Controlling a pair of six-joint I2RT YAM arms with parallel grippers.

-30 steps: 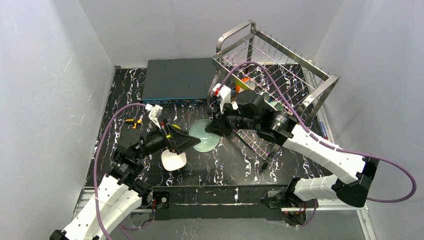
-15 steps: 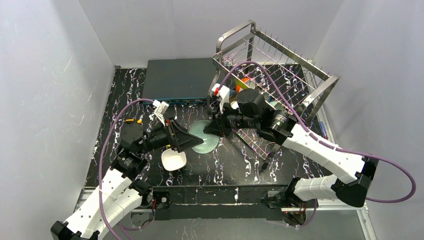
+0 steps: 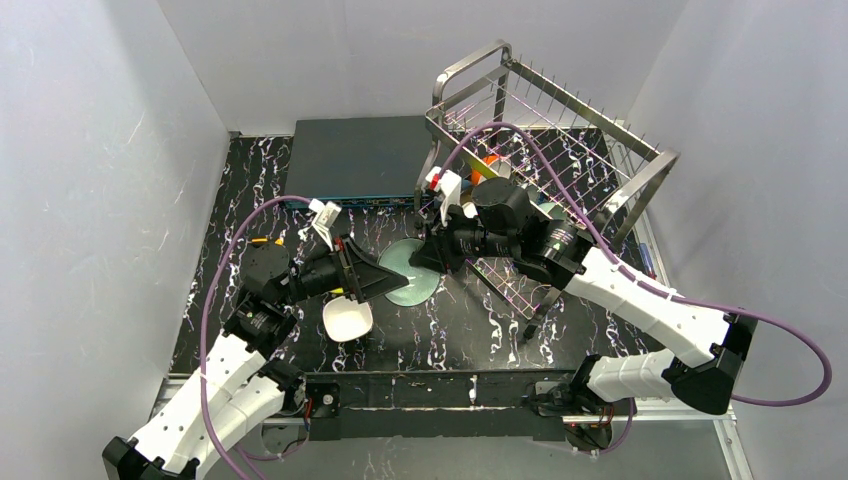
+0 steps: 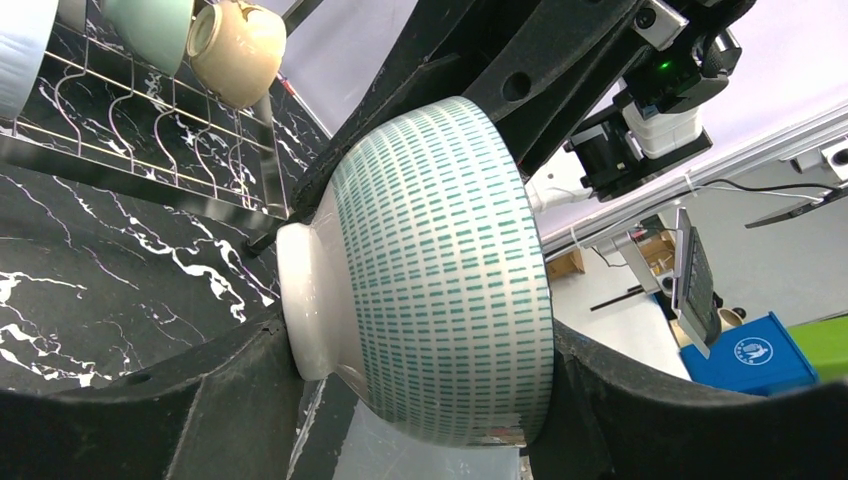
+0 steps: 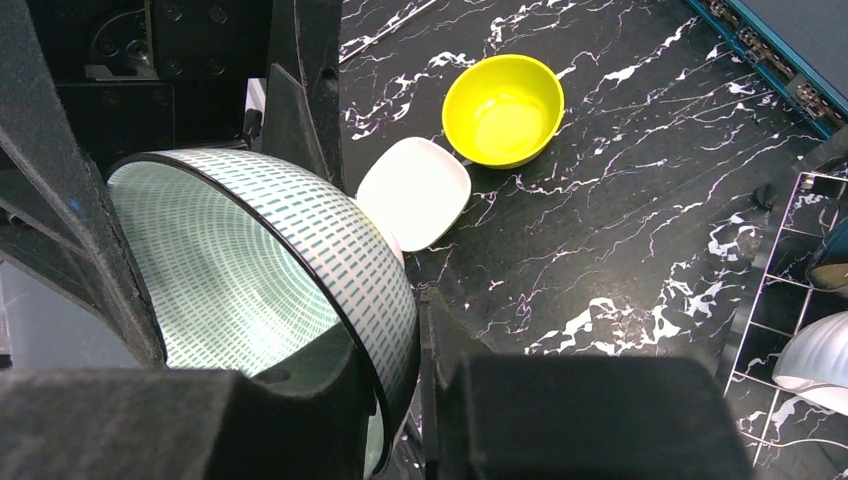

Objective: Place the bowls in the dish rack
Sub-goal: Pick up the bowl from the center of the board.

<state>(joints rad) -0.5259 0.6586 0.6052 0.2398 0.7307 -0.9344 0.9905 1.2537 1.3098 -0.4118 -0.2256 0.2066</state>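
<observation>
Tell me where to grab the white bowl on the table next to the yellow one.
Pinch the white bowl by its rim wall from straight above, one finger inside, one outside: it sits upright, mouth up, and looks shallow. Take the edge nearest the arm bases; the yellow bowl and the held patterned bowl crowd the far side.

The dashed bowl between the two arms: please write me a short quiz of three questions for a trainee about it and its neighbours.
1. True or false: the right end effector holds nothing.
2. The loose bowl beside the white dish is: A yellow-green, B orange, C dark blue?
3. Fill in: the tan bowl sits in the ____.
Key: 1 false, it pinches the dashed bowl's rim; 2 A; 3 dish rack.
</observation>
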